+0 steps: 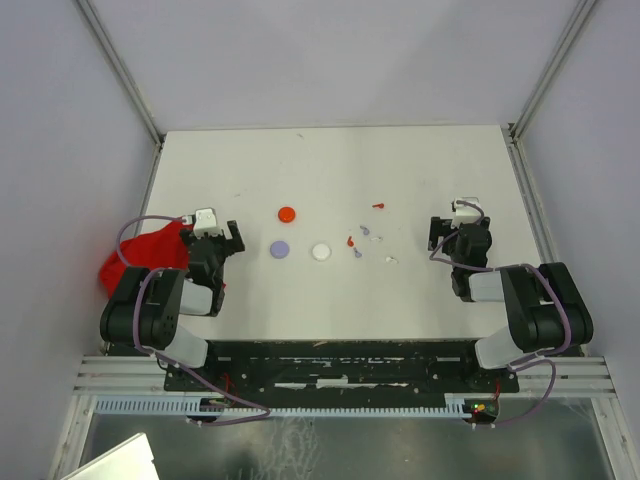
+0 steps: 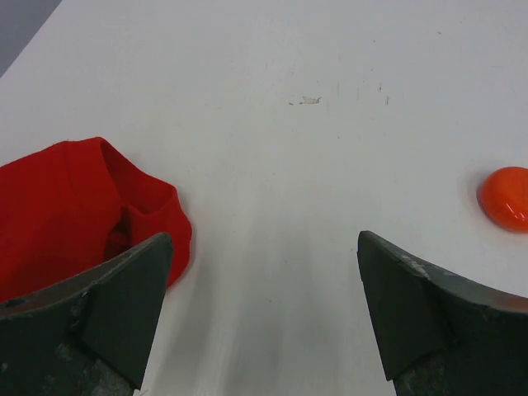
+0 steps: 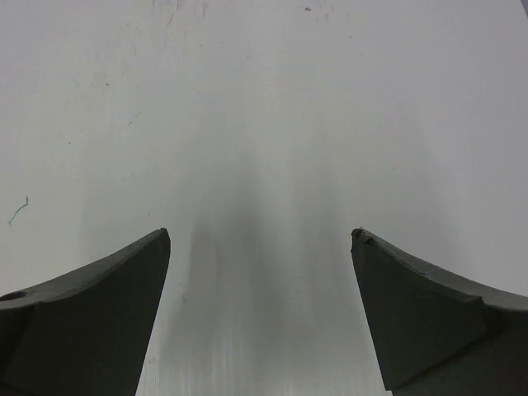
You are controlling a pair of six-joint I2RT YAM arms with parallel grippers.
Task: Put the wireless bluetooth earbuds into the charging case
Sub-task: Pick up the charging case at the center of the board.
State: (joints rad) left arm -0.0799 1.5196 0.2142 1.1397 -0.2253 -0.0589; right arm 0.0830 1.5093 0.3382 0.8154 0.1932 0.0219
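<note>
Earbuds (image 1: 350,241) lay scattered on the bench (image 1: 300,170), the red one (image 1: 379,206) at their 1 o'clock stretched 9-to-3, the rest too small to read, while left claw (image 2: 264,247) and right claw (image 3: 260,239) gaped empty.

The left arm (image 1: 150,312) and the right arm (image 1: 535,305) are built of black links joined by silver-grey sleeves, and a lilac cable (image 1: 145,221) is looped behind each tool. A white camera block (image 1: 206,218) is mounted just behind the left tool (image 2: 264,243), and likewise behind the right tool (image 3: 261,239). The fingers (image 2: 124,305) are shaped as dark grey wedges with scuffed, paler edges.
</note>
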